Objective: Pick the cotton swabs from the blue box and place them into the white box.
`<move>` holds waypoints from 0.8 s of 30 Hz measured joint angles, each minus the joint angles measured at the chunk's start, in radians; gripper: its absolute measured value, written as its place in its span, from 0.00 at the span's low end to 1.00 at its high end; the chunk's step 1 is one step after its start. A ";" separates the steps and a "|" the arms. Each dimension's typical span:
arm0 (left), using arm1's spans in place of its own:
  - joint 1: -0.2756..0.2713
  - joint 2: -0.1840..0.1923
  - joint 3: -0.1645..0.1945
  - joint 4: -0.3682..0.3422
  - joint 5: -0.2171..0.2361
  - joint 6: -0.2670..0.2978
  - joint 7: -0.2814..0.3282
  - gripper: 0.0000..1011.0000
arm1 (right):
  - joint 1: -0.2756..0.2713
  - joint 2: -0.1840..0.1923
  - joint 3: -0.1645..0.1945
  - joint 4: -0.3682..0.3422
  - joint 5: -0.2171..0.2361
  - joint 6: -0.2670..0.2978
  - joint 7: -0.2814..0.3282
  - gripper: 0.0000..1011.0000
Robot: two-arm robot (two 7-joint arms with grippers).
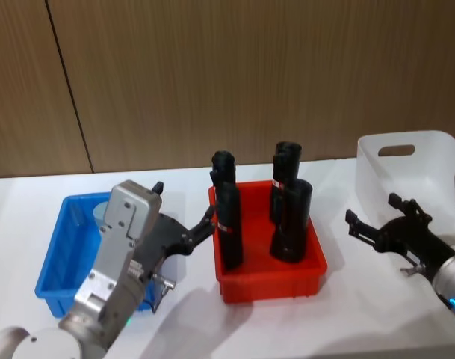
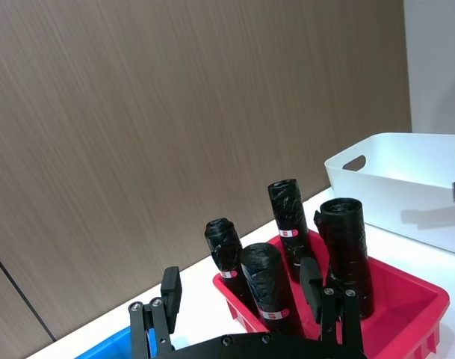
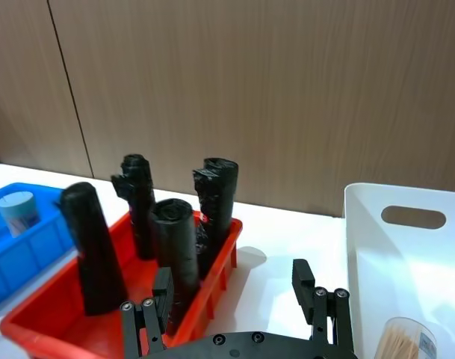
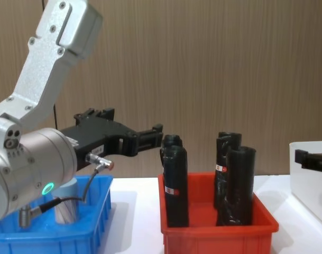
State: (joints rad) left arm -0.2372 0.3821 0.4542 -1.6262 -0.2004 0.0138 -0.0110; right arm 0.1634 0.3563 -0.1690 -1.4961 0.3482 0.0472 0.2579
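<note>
**Left gripper [image 1: 184,202] hovering open over the blue box [image 1: 55,262]**

The left gripper is hanging above the right side of the blue box. Its fingers [image 2: 171,288] are spread apart with nothing between them, pointing right toward the red bin [image 1: 272,283]. One jar of cotton swabs [image 3: 18,211] is standing upright in the far part of the blue box, pale lid on top, apart from the gripper. Four black rolls [image 1: 291,224] are standing in the red bin at the middle of the table [image 1: 212,329]. The right gripper [image 1: 373,209] is hovering just left of the white box [image 1: 429,179], between it and the red bin, likewise spread open and carrying nothing. A second jar [image 3: 406,340] is sitting inside the white box, its swab sticks showing.
</note>
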 joint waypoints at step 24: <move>0.000 0.000 0.000 0.000 0.000 0.000 0.000 0.99 | 0.382 -0.068 -0.012 0.602 0.050 -0.114 0.399 0.99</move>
State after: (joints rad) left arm -0.2372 0.3821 0.4542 -1.6262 -0.2004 0.0138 -0.0109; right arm 0.5458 0.2879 -0.1806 -0.8946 0.3978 -0.0667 0.6571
